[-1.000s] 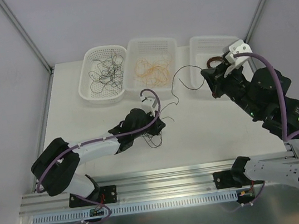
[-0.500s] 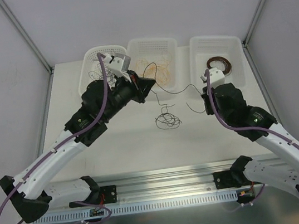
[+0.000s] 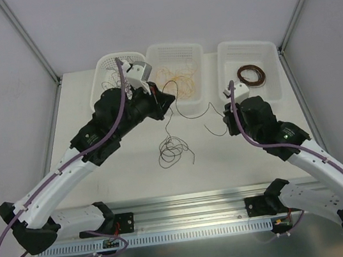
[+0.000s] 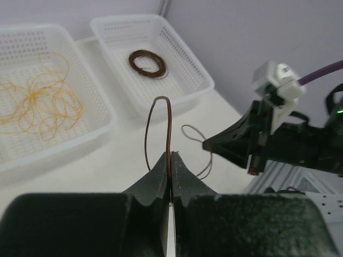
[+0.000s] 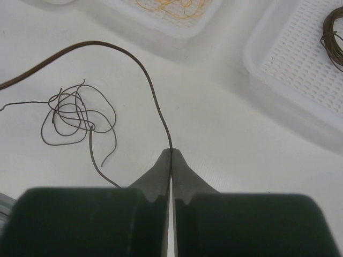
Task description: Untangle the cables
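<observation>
Now: left gripper (image 4: 169, 160) fingers pressed together, pinching thin brown cable (image 4: 169, 120). Right gripper (image 5: 171, 154) likewise clamped on brown strand, probably same one. Strand trails to small knotted bunch (image 5: 75, 115) on table (image 3: 126, 167), between arms.

Progress, judged: black wires (image 3: 110, 82) in left basket (image 3: 100, 71), orange wires (image 4: 37, 104) in middle basket (image 3: 172, 44), brown ring (image 4: 146, 61) in right basket (image 3: 243, 43). Bunch on table not yet undone.

Versus half second back: bunch lies further left and nearer bases; right gripper nearer bases too.
</observation>
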### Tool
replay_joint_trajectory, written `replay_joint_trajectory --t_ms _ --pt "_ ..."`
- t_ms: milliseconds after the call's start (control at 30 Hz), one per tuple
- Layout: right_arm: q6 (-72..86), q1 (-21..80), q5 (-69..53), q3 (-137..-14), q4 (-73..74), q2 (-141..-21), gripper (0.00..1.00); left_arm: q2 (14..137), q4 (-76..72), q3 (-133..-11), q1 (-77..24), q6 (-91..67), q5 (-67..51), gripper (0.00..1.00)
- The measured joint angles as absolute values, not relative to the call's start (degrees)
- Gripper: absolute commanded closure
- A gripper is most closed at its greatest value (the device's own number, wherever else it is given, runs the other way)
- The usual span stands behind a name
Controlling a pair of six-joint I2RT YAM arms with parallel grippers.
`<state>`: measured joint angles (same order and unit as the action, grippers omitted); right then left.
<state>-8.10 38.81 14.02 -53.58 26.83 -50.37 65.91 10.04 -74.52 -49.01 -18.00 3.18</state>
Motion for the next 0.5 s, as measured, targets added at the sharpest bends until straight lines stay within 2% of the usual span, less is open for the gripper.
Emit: replay_joint_trajectory --t_ms 267,500 --pt "-7.46 38.81 12.43 -51.62 25.10 -50.78 0.99 67.02 9.67 -90.00 -49.01 -18.94 -7.33 1.00" --pt "-7.49 38.76 12.56 -50.57 24.53 -50.59 0.99 70.94 11.55 -91.74 -42.92 -20.97 -9.17 1.00"
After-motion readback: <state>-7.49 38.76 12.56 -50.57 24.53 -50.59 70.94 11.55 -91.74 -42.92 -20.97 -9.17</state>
